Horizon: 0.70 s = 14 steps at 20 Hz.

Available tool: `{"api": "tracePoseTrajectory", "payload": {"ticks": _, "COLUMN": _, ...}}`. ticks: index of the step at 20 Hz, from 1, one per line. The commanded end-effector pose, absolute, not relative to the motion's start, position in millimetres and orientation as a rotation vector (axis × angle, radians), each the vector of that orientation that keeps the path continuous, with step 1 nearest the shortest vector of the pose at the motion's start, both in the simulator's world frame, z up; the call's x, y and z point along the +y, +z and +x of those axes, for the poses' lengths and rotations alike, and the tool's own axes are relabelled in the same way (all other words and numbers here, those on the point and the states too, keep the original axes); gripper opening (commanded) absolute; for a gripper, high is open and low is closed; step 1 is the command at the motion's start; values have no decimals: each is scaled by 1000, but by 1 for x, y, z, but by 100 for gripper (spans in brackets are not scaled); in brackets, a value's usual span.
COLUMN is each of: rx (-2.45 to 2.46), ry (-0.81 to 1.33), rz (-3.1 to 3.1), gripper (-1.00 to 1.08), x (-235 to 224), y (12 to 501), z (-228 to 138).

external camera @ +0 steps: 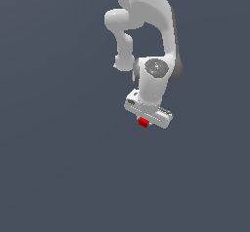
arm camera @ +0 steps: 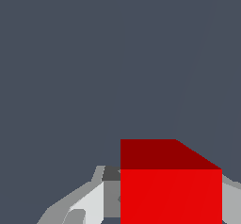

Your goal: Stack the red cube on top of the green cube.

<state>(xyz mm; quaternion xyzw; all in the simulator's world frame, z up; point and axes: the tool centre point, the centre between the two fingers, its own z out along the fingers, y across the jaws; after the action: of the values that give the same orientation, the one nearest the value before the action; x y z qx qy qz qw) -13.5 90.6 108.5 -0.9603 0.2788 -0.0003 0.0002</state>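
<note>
One red cube [external camera: 143, 122] sat clamped between the fingers of the white gripper [external camera: 144, 121], poking out just below the hand in the exterior view. Up close in the wrist view, the cube [arm camera: 170, 195] filled the space between pale fingers [arm camera: 89, 204], over plain grey ground.

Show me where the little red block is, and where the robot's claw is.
red cube [external camera: 143, 122]: exterior view, on its visible red face just under the hand.
red cube [arm camera: 170, 195]: wrist view, on its bright front face.
gripper [external camera: 145, 121]: exterior view, beneath the white hand, where the fingers meet the cube.
</note>
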Motion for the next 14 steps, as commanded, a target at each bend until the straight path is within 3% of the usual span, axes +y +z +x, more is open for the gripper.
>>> {"api": "tracePoseTrajectory", "payload": {"ticks": 1, "rx": 876, "ry": 0, "rz": -3017, "gripper": -100, "x": 91, "y": 117, "z": -13}}
{"api": "tracePoseTrajectory", "payload": {"ticks": 14, "rx": 876, "ry": -1, "rz": -3016, "gripper": -100, "x": 94, "y": 111, "z": -28}}
